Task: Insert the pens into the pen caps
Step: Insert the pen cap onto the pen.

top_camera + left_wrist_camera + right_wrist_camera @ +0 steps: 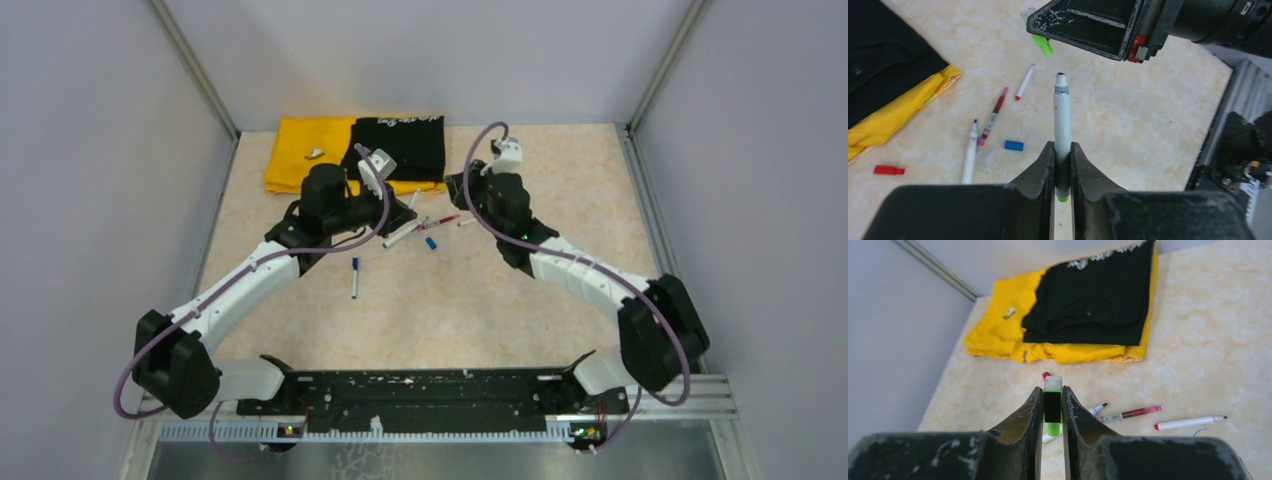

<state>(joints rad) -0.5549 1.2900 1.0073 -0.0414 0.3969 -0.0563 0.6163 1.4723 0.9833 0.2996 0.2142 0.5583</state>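
Our left gripper (1062, 150) is squeezed shut on a pen (1062, 115). The pen stands up between the fingers. Its dark tip is bare and points toward our right gripper (1052, 395). That one is pinched shut on a green cap (1052, 427). The pen has a green end too, so we think these two go together. The cap is near the tip but not touching it, and we can see a gap between them. So this pen is not in its cap yet.

We think we are early in the job. Three more pens lie near each other on the table (1148, 125): a red-tip pen (1024, 82), a maroon pen (993, 116) and a black-tip pen (969, 150). None of them has a cap on. A blue cap (1013, 145) lies just beside the maroon pen. A red cap (889, 170) lies farther off, near the yellow cloth (893, 112).

A lone pen (354, 277) lies apart, closer to our bases. It shows blue at both ends and may have its cap on, but it is too small for us to tell.

What is left, we think, is to push the green cap on and then cap the three bare pens.
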